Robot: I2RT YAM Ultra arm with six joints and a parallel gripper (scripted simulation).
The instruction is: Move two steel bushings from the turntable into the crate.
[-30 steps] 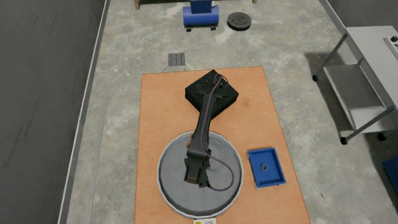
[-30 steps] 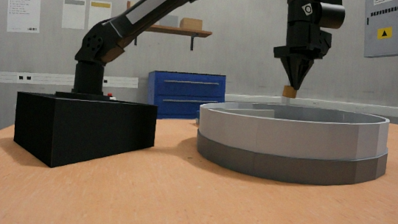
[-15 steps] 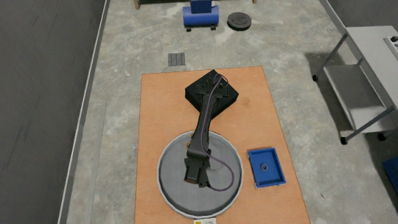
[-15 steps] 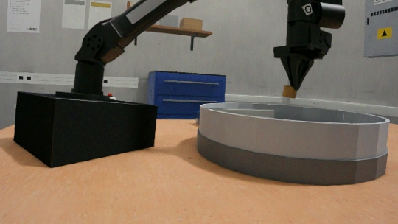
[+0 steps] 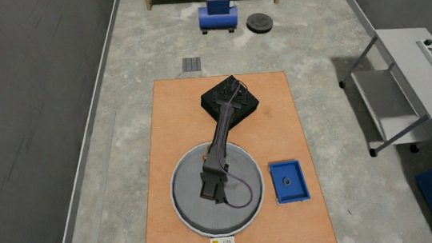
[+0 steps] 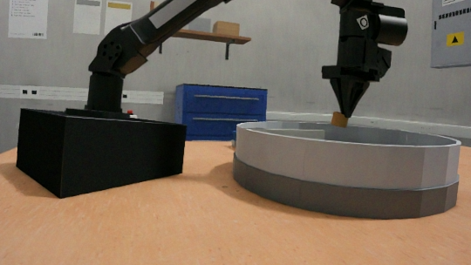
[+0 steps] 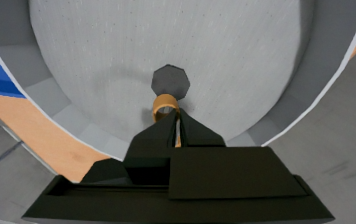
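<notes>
My gripper (image 6: 346, 115) (image 7: 178, 112) is shut on the wall of a bronze-coloured bushing (image 6: 339, 119) (image 7: 165, 100) and holds it at about rim height over the turntable (image 5: 244, 213) (image 6: 331, 158) (image 7: 225, 55). In the top view the arm hides the fingers. Two bronze-coloured bushings, one (image 5: 205, 157) nearer the middle and one (image 5: 209, 147) by the rim, lie in the turntable beside the arm. The blue crate (image 5: 297, 190) (image 7: 7, 86) stands right of the turntable in the top view, with one grey steel bushing (image 5: 289, 181) inside. No steel bushing shows on the turntable; the arm covers part of it.
The turntable has a raised rim all round and a dark hub (image 7: 170, 82) in its middle. The arm's black base block (image 5: 250, 105) (image 6: 100, 158) stands behind the turntable in the top view. A small label plate (image 5: 226, 241) lies at the turntable's front.
</notes>
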